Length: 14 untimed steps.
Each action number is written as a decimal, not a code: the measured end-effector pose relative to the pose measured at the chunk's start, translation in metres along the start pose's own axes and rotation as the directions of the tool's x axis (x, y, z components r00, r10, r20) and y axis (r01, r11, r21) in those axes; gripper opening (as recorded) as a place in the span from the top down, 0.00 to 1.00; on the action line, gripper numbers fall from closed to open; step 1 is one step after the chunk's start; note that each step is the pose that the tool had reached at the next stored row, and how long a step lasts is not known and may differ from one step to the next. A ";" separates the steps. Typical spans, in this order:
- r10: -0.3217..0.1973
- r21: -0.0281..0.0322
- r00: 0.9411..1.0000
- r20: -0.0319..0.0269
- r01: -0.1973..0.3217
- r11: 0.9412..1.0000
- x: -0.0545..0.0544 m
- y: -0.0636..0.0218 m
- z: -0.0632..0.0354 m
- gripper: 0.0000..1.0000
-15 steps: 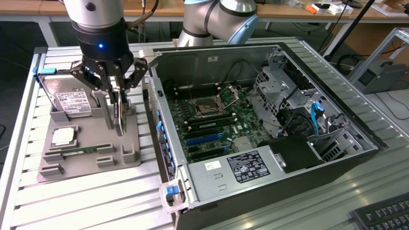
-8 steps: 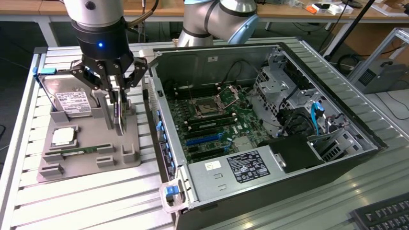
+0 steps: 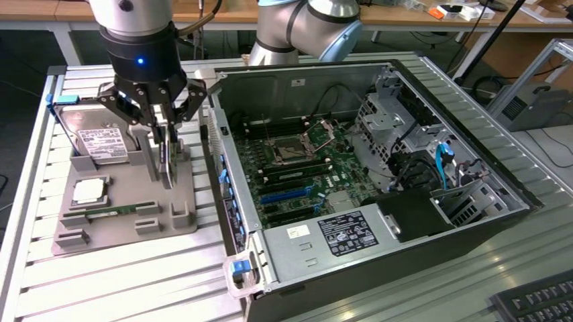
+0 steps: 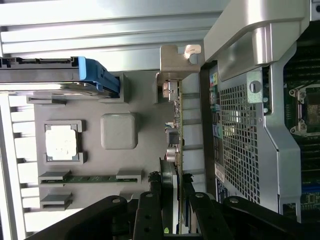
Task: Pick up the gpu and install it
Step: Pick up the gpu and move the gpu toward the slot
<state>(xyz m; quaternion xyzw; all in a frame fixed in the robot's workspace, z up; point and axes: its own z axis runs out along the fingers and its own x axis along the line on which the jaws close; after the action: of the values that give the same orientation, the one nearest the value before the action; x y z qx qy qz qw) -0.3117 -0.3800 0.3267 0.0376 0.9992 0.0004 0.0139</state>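
The gripper (image 4: 171,210) was closed part-way on the gpu (image 4: 175,145), which was held upright on its edge over the grey tray (image 4: 145,100). Whether the tray was touched could not be told. The open computer case (image 3: 296,80) was seen beyond.

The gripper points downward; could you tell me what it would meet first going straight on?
Probably the grey tray, directly beneath the gpu held in the gripper; whether they touch is unclear.
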 end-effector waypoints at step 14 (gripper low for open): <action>0.000 0.000 1.000 0.000 0.000 1.000 0.000 0.0000 -0.0039 0.73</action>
<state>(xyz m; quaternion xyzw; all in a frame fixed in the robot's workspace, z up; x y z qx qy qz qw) -0.3117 -0.3800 0.3306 0.0376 0.9992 0.0004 0.0139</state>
